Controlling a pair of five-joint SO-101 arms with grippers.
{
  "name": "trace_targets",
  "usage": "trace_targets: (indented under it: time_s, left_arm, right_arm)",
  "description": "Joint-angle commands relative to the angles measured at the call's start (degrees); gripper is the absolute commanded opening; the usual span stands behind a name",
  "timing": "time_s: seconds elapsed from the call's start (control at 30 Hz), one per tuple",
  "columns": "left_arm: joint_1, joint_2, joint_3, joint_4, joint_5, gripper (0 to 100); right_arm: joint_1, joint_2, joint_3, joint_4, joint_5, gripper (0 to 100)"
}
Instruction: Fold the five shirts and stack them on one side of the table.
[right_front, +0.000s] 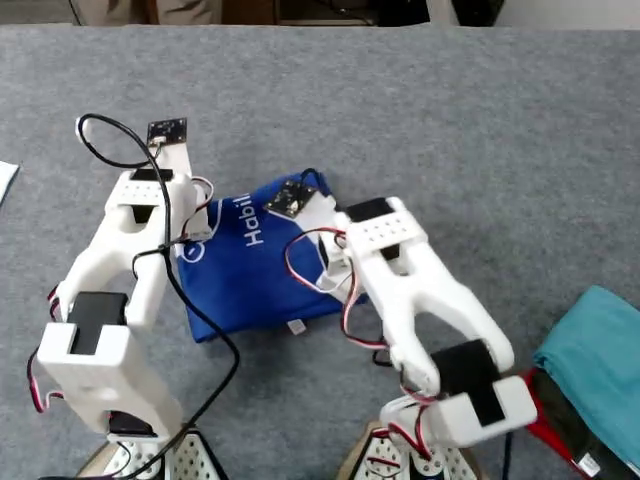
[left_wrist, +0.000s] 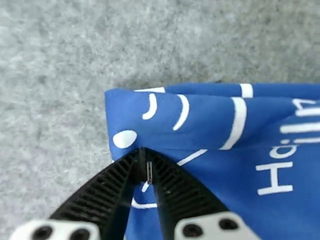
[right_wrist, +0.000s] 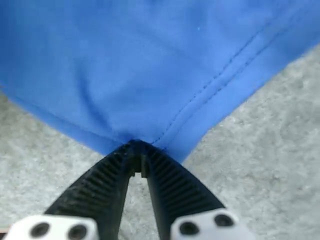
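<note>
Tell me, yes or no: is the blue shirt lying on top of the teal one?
No, the blue shirt lies on the grey table, well apart from the teal shirt.

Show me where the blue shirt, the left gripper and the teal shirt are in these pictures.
blue shirt (right_front: 255, 285): high view, on its flat middle.
left gripper (left_wrist: 144, 158): left wrist view, between the fingertips.
teal shirt (right_front: 600, 345): high view, on its top surface.

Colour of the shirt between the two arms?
The shirt is blue with white lettering; best in left wrist view.
</note>
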Motion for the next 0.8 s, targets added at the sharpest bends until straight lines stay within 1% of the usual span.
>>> trace_targets:
  time_s: [0.0, 0.1, 0.2, 0.3, 0.43, 0.5, 0.6, 0.67, 0.77]
  left_arm:
    - [-2.64, 0.31, -2.02, -0.7, -0.53, 2]
    - [-2.46, 0.31, -2.11, -0.7, -0.53, 2]
    - [-2.46, 0.31, -2.2, -0.7, -0.53, 2]
    - [-2.29, -0.04, -2.2, -0.7, -0.53, 2]
    - [-2.11, -0.13, -2.29, -0.53, -0.53, 2]
    - [-2.02, -0.13, -2.81, 1.05, -0.53, 2]
    - [-2.11, -0.13, -5.36, 5.19, -0.62, 2]
    - [-2.29, -0.13, -7.21, 7.47, -2.55, 2]
    - [-2.55, -0.13, -9.93, 11.43, -4.66, 2]
  right_arm:
    - [3.65, 2.51, 0.22, -0.97, 1.76, 0.4]
    - [4.97, 3.56, 0.22, -0.79, 2.46, 0.4]
    - [4.62, 2.33, 0.04, -0.09, 2.46, 0.4]
    - [4.62, -2.51, -0.75, 0.88, 2.2, 0.4]
    - [4.7, -11.65, -3.74, 6.15, 2.02, 0.5]
    - [4.97, -16.13, -5.05, 8.35, 1.93, 0.5]
    - [4.97, -21.76, -5.85, 10.81, -0.79, 0.5]
    - [4.79, -24.48, -5.49, 11.96, -1.85, 0.5]
    - [4.88, -27.3, -3.82, 13.36, -1.49, 0.5]
